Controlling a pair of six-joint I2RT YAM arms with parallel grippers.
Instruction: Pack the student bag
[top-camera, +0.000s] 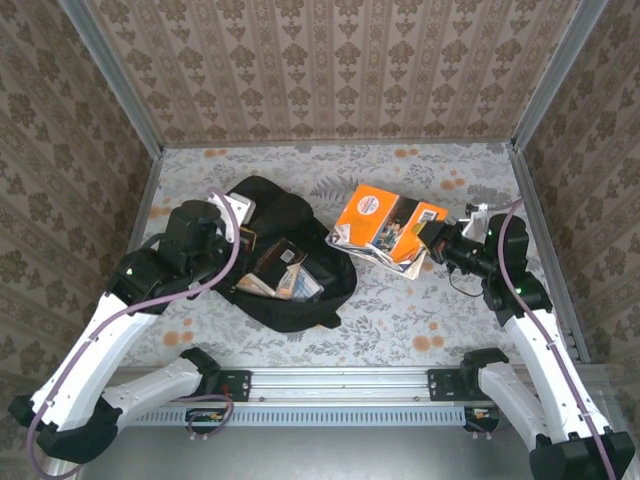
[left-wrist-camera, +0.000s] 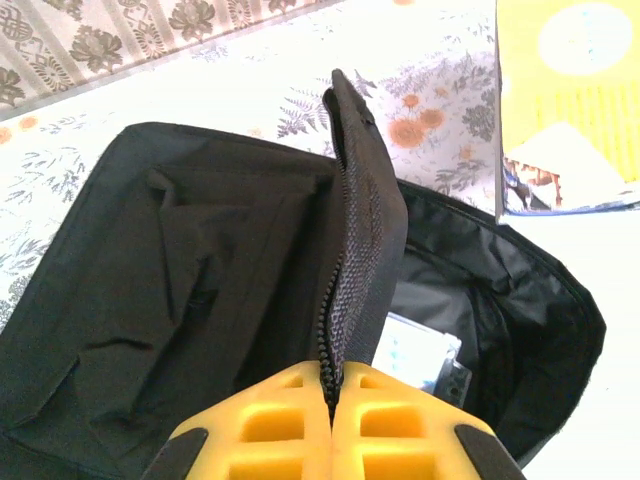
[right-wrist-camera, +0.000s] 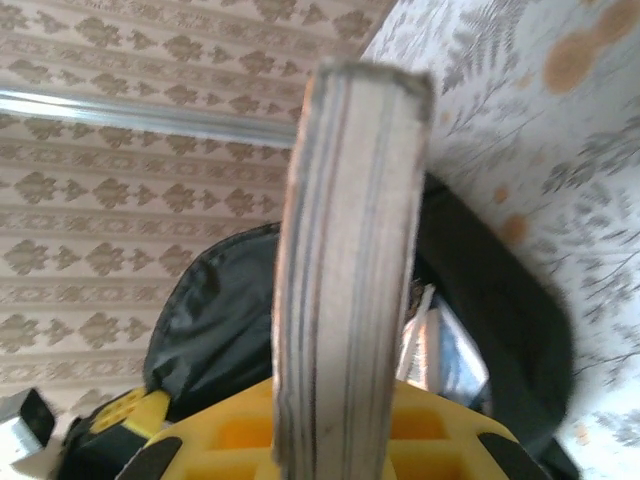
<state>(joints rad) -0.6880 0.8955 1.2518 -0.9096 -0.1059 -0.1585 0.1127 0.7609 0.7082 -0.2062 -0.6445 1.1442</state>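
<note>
now | left gripper pinches soft black student bag zipper edge | right gripper clamps layered paper books

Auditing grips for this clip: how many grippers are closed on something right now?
2. The left gripper pinches the zippered opening edge of the student bag. The right gripper clamps the book stack, right of the bag in the top view.

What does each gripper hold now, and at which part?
Left gripper: the student bag, by its zipper edge. Right gripper: the stack of books, by one edge.
</note>
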